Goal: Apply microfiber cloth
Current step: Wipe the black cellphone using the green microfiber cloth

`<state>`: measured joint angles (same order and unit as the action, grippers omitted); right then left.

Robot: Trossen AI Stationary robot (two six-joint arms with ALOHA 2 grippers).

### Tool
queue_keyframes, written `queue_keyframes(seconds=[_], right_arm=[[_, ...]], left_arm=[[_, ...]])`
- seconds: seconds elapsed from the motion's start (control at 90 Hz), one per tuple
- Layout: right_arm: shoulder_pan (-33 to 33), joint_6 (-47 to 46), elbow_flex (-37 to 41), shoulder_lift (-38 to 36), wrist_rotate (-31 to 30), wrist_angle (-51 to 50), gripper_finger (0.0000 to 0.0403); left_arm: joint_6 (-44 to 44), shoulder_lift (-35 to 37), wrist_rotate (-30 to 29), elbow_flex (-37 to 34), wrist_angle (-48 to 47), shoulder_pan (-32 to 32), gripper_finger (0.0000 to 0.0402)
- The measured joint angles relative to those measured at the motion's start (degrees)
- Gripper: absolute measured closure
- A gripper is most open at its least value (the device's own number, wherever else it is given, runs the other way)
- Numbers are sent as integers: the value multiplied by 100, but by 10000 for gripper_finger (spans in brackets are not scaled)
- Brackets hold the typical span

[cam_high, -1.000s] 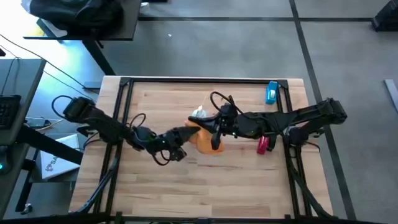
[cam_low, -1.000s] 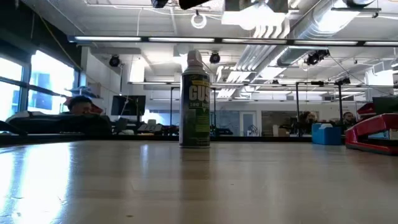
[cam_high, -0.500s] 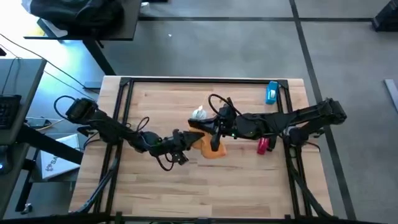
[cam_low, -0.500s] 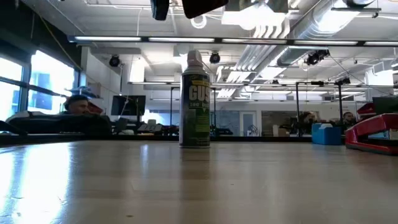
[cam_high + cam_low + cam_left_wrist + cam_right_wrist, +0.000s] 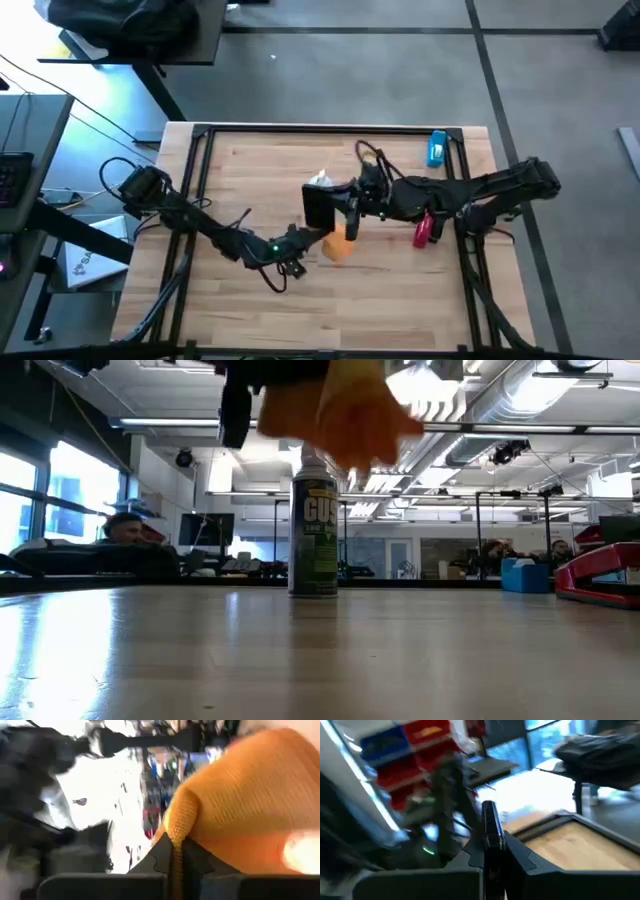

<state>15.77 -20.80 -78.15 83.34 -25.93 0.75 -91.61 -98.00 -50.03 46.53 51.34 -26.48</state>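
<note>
Above the middle of the wooden bench [image 5: 250,300], the left pincer [image 5: 312,243] is clamped on the microfiber cloth [image 5: 338,247], held clear of the surface. Just beside it, the right pincer [image 5: 345,210] grips a black phone [image 5: 320,207] edge-on. A spray can [image 5: 314,525] stands upright behind them; a blue box [image 5: 437,148] and a red stapler [image 5: 424,231] lie toward the right edge. The near half is bare. Seated people show in the office beyond.

Cloth [image 5: 339,247]: mid-table, in left gripper [image 5: 312,240], just below phone [image 5: 320,207].
Phone: in right gripper [image 5: 340,205].
Spray can [image 5: 319,182]: behind phone.
</note>
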Motion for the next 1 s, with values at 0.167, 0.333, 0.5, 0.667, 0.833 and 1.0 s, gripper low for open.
queue_keyframes(seconds=[0.167, 0.333, 0.5, 0.667, 0.833, 1.0], right_arm=[[-13, 135, 2, -20, 44, -126, 396], [-26, 269, 13, -25, 9, -558, 396], [-31, 481, 13, -23, 291, -589, 396], [9, 433, 13, -10, 320, -650, 396], [-11, 461, 13, -10, 448, -681, 396], [-5, 396, 13, -9, 457, -790, 396]], left_arm=[[-3, -28, -76, 1, 94, -181, 401], [-245, 135, -69, 3, 135, -415, 401], [-298, 398, 7, 7, 180, -382, 401], [-454, 564, 161, 8, 248, -229, 401], [-831, 632, 182, 8, 257, 29, 401], [-1535, 645, 320, 8, 555, 163, 401]])
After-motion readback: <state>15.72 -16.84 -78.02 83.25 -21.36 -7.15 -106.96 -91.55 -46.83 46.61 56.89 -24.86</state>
